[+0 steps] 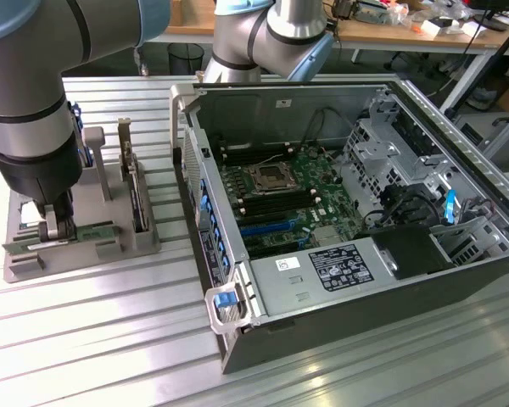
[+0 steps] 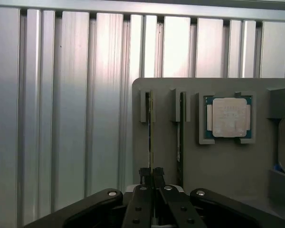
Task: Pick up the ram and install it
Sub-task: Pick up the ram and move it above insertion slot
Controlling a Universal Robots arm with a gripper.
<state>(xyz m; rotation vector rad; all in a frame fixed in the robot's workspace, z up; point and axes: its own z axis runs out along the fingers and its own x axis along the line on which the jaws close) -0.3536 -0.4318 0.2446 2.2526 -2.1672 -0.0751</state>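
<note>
- The open computer case (image 1: 458, 136) and its motherboard (image 1: 280, 199) lie at the exterior view's right, well apart from the grey tray (image 1: 34, 270) at its left. That view gives you the layout.
- The wrist view gives you the tray's contents: a second stick (image 2: 181, 133) on edge, with the processor chip (image 2: 226, 117) beside it.
- The ram (image 2: 151, 128) is held on edge just above its tray slot. I judge it light, stiff, thin and fragile, so hold the bare upper edge and keep off the chips and contacts.
- Your gripper (image 2: 152, 175) is pinched together on that upper edge.
</note>
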